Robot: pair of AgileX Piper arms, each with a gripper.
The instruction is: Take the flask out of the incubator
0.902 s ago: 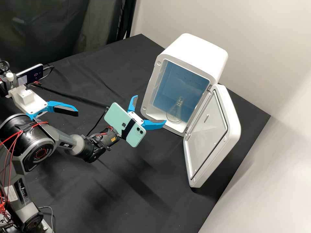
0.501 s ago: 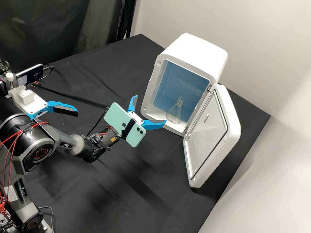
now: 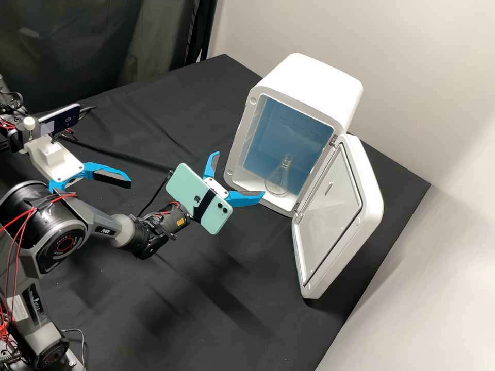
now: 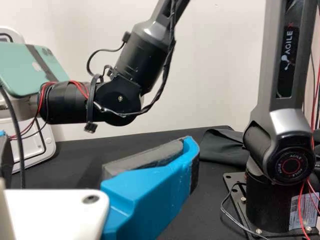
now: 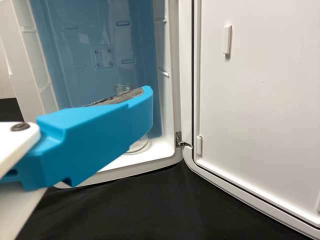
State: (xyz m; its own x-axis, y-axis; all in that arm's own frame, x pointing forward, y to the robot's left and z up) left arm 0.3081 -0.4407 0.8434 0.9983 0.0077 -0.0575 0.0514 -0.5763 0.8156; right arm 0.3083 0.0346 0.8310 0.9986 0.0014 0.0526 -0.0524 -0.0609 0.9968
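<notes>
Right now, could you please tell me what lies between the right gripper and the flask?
Only the incubator's front rim and bare inner floor separate the right gripper from the flask, as the high view shows.

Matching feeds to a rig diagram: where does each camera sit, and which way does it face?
High view: fixed off the arms, looking forward and down on the bench; shows both arms, left gripper, open right gripper.
Left wrist view: on the left wrist, facing the right arm; own gripper shows.
Right wrist view: on the right wrist, facing into the open incubator; own gripper shows.
Shared: high and right wrist views show incubator and flask.
</notes>
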